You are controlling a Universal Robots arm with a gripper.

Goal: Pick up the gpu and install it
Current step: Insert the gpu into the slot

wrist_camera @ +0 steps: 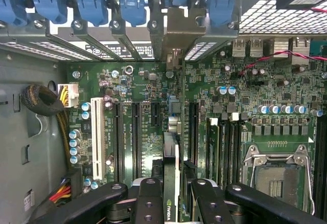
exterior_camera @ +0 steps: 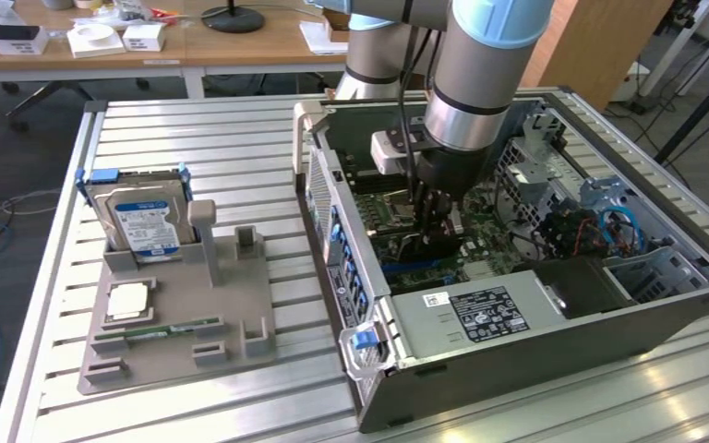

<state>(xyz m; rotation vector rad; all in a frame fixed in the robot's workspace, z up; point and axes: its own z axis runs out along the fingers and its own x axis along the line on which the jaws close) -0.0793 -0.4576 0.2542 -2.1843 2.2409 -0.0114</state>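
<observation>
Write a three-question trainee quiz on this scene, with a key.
1. True or false: the gripper holds the gpu inside the computer case.
2. The hard drive stands: A) inside the computer case; B) in the grey holder on the exterior view's left; C) in the gripper.
3. Fill in: the card-slot clips are coloured ____.
Key: 1 true; 2 B; 3 blue.
</observation>
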